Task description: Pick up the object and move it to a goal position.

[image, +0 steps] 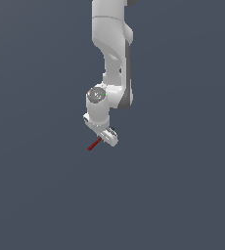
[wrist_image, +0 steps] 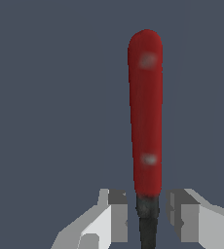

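- Exterior view: the gripper [image: 108, 136] hangs tilted under the arm [image: 112, 49]; the red-handled tool [image: 94, 145] pokes out beside it; no desk edge shows, so placing it is guesswork.
- Wrist view: the tool's dark neck sits between the jaws; small gaps show either side, so I cannot tell whether they clamp it; a loose hold could let it slip.

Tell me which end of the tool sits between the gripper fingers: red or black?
The black end. In the wrist view it lies in the gap between the two fingers, while the red handle sticks out well beyond the gripper.
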Controlling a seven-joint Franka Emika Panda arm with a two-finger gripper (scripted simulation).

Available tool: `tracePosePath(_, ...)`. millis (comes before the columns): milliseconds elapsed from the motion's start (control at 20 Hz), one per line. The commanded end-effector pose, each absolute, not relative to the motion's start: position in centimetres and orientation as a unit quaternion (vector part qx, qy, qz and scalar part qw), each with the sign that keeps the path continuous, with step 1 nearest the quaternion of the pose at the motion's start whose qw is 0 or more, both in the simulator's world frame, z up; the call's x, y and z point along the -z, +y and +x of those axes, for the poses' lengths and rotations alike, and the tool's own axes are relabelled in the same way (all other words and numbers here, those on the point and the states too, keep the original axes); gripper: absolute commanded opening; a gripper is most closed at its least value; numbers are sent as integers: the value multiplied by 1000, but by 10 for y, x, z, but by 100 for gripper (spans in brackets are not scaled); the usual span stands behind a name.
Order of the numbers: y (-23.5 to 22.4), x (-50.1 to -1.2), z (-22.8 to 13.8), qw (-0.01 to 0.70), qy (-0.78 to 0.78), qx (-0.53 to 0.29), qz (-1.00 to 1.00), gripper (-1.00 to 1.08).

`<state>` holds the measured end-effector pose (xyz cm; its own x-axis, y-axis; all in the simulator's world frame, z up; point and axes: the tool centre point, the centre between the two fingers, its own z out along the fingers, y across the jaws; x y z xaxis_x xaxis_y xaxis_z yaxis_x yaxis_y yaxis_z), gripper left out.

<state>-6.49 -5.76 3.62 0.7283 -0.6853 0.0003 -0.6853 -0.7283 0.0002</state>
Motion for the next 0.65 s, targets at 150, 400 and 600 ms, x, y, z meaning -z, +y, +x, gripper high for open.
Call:
tracePosePath(150,-60,-43,-86,0,-368,0,930,-100)
tracePosePath(400,-60,-45,-95,0,-368,0,930,-100)
tracePosePath(600,-61,-46,-96,0,-368,0,930,-100)
